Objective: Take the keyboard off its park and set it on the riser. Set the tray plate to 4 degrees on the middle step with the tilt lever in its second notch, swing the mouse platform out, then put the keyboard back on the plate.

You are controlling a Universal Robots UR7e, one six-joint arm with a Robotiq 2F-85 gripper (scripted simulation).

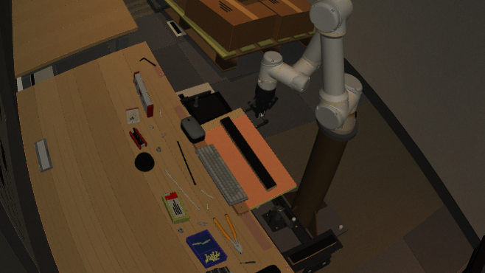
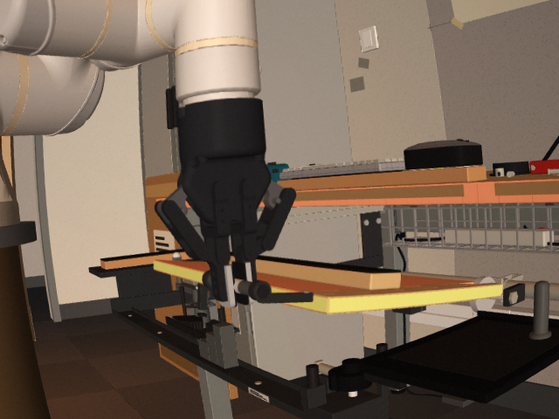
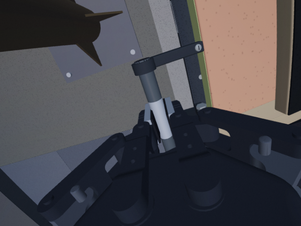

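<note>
The tilt lever (image 3: 159,104), a dark arm ending in a grey and white handle, sticks out from the far end of the orange tray plate (image 1: 247,158), and my gripper (image 2: 235,288) is closed around that handle (image 2: 253,287). The plate slopes, with a black wrist-rest bar (image 1: 247,153) along it. The grey keyboard (image 1: 221,174) lies on the riser at the desk edge beside the plate. The black mouse platform (image 2: 469,354) sits low beyond the plate's end, with an upright post (image 2: 540,309) on it.
The wooden desk (image 1: 92,155) carries a black mouse (image 1: 192,129), pliers (image 1: 228,232), a blue screw box (image 1: 206,248) and small parts. The arm's brown pedestal (image 1: 317,177) stands by the tray. A pallet of boxes (image 1: 239,22) lies behind.
</note>
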